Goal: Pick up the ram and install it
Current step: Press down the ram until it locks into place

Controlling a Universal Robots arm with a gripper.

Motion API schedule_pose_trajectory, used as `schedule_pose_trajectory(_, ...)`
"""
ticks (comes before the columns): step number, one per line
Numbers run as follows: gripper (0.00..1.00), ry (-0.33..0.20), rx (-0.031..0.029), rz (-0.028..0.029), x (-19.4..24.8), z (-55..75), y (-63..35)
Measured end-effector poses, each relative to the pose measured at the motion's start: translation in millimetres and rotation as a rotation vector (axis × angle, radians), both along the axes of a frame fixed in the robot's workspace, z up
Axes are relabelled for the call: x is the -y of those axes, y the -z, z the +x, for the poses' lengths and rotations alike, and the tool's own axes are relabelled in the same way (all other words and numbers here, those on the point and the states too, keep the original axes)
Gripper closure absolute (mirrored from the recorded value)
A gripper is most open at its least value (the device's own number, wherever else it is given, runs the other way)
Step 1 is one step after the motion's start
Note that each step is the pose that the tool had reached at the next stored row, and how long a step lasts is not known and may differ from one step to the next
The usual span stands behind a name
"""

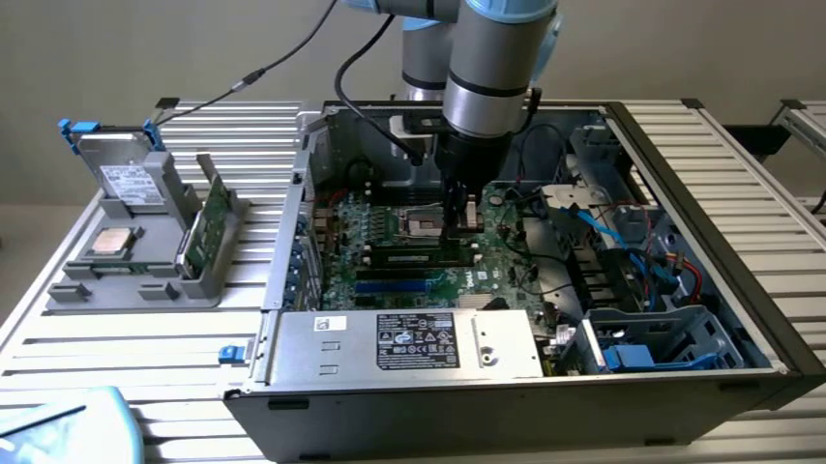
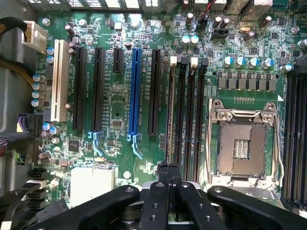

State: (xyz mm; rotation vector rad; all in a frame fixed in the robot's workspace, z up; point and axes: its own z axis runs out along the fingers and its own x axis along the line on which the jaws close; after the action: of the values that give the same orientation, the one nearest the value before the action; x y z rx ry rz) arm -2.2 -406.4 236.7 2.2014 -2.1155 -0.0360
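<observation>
At centre frame in the exterior view, the gripper [image 1: 461, 224] stands upright inside the open case [image 1: 516, 416], low over the motherboard [image 1: 374, 227], probably to press down. Wrist view: jaws fully closed, gripping nothing, tips at the end of the ram [image 2: 171, 110], a thin edge-on strip seemingly seated in its slot near the empty socket [image 2: 242, 143]

Computer case [image 1: 516, 416] on slatted table [image 1: 116, 338], parts tray [image 1: 130, 285] at exterior view's left, motherboard [image 2: 115, 96] inside case, ram [image 2: 171, 110] in slot beside socket [image 2: 242, 143].

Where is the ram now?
In the wrist view, the ram stands edge-on at the memory slots beside the empty processor socket, one end at the shut claw.
</observation>
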Motion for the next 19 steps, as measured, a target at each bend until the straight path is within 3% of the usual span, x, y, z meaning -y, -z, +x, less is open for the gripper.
schedule_pose_trajectory(19,0.89,0.0,0.0,0.0001,-0.5,1.5,3.8)
